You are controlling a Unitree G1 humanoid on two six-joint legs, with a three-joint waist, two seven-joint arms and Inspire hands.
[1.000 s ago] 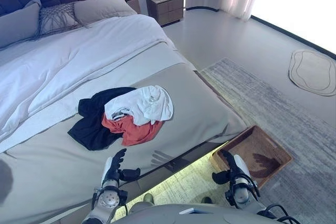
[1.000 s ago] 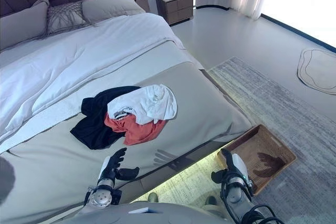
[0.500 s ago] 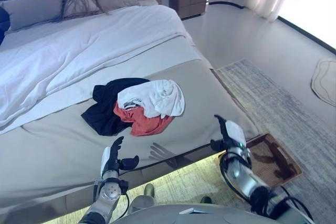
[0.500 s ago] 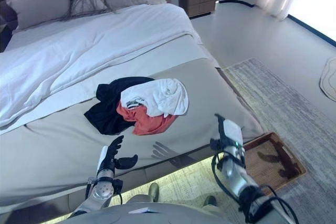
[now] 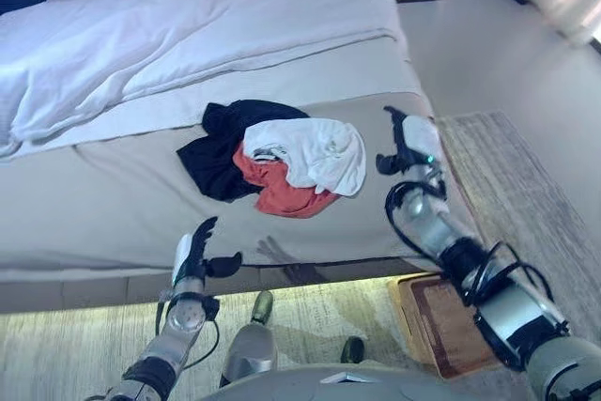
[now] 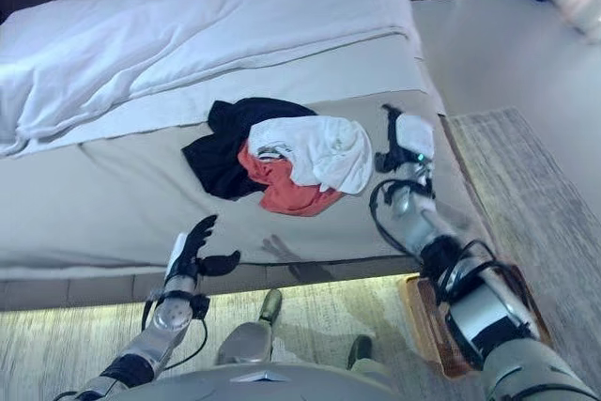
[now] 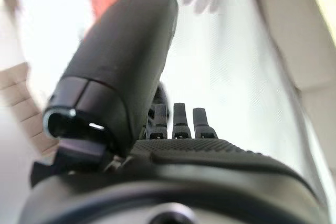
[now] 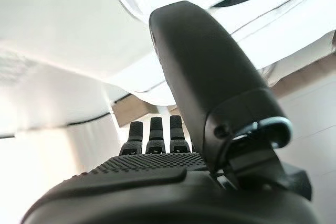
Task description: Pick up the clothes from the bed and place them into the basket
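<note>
Clothes (image 5: 282,159) heaped near the bed's (image 5: 113,204) foot edge.
Right hand (image 5: 410,145) is held beside them, left hand (image 5: 194,255) at that edge, fingers of both spread, empty.

Both arms are silver-grey, jointed in dark rings. The left hand (image 5: 196,255) is dark with a pale panel along its back. The right hand (image 5: 411,144) is dark under a white cover bearing a small green light. Each palm has a dotted, rubbery texture.
</note>
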